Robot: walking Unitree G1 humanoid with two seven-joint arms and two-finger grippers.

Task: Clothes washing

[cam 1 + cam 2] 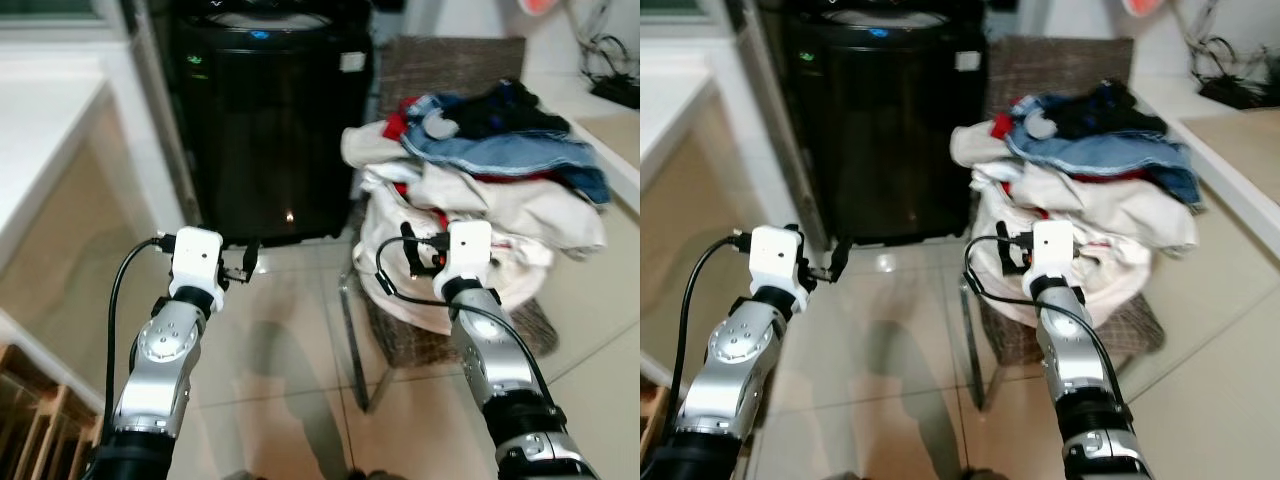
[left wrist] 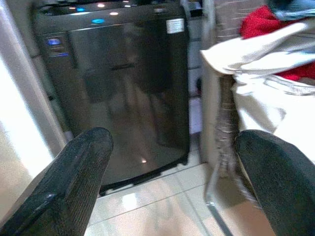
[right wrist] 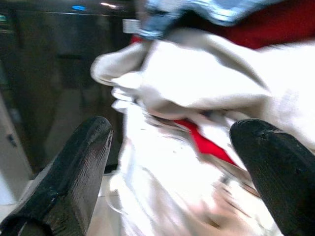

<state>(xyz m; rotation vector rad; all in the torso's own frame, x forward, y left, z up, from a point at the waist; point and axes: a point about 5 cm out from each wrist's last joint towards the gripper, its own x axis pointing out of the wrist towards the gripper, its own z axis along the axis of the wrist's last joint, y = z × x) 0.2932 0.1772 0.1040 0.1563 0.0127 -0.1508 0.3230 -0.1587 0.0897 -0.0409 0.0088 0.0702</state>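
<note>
1. Laundry heap sits piled on a woven chair, stopping short of the seat's front edge and spilling over its left side; cream and white cloth hangs lowest, with red, denim-blue and dark pieces on top.
2. Black washing machine stands on the tiled floor just beside the chair's left side, with a narrow gap between its right edge and the hanging cloth.
3. Left gripper hovers low before the machine's lower front edge, near its base and apart from it; in the left wrist view its fingers stand spread wide with nothing between them.
4. Right gripper is held against the front of the heap, near the seat's front edge; in the right wrist view its fingers are spread wide, with white cloth close ahead and nothing gripped.
5. Bare floor tiles lie open between the two arms and before the machine.
6. White counter runs along the left, its edge well apart from the left arm.
7. Pale ledge runs past the chair's right side, close to the heap's right edge.
</note>
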